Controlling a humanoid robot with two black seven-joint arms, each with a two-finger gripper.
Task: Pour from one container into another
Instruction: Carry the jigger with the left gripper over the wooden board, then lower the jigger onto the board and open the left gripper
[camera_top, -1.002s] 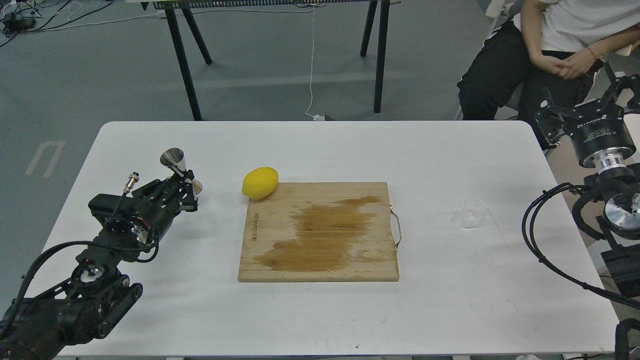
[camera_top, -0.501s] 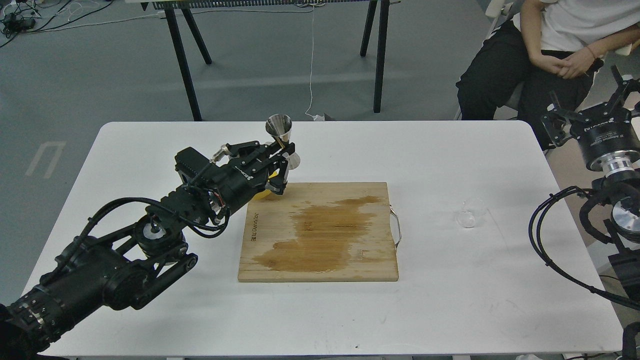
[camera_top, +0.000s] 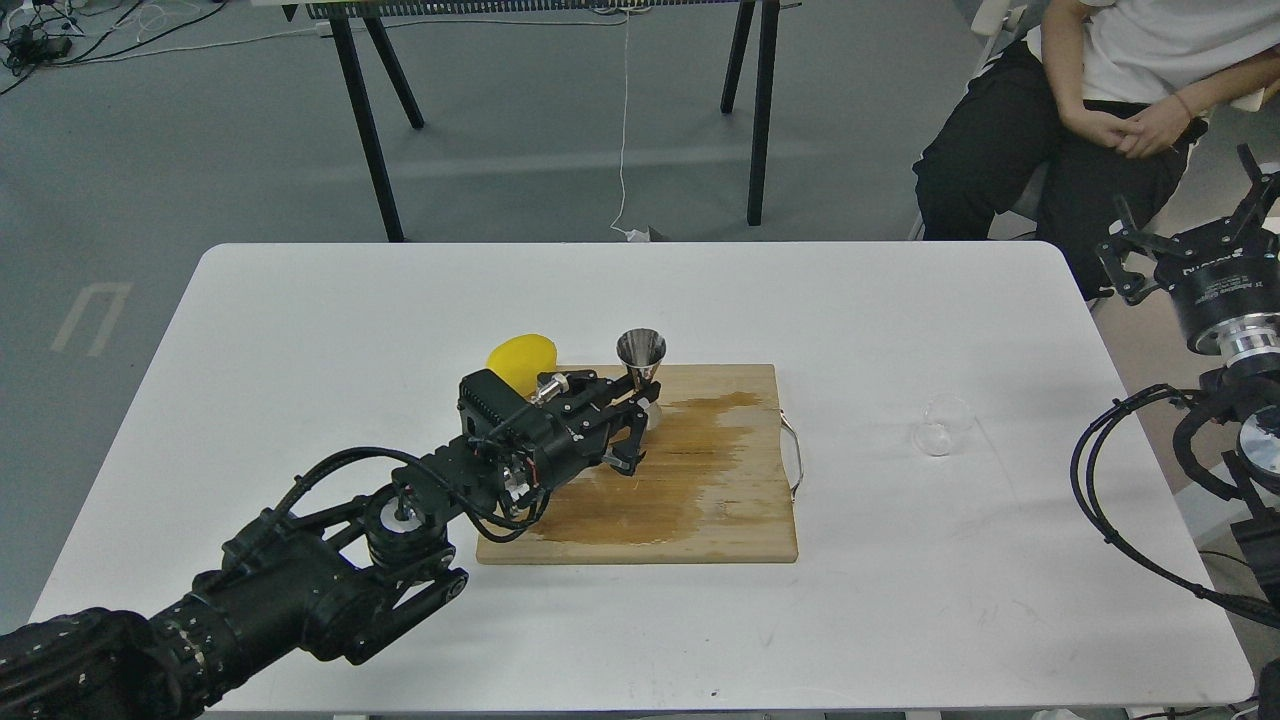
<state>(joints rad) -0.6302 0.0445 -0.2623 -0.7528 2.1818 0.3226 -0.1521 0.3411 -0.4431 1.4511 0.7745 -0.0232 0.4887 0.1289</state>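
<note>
1. The left gripper (camera_top: 640, 415) is clamping the steel jigger (camera_top: 641, 368) at its narrow waist, fingers closed around it, holding it upright with its open cone facing up, over the middle part of the wet cutting board (camera_top: 720, 500).
2. The right gripper (camera_top: 1195, 245) is hanging off beyond the table's (camera_top: 900, 620) far right corner, fingers spread wide and holding nothing.
3. The glass cup (camera_top: 942, 425) is sitting on the table well to the right of the left gripper, past the board's metal handle (camera_top: 793, 458), and nearer and to the left of the right gripper.
4. A lemon (camera_top: 520, 362) is lying just behind and left of the left gripper.
5. The jigger is looking stiff, light and slick; the waist grip suits it, since the cones are stopping it sliding.
6. The cup is looking thin, smooth and breakable, and hard to see; I am judging a gentle pinch across its wall, just under the rim, to be safest.
</note>
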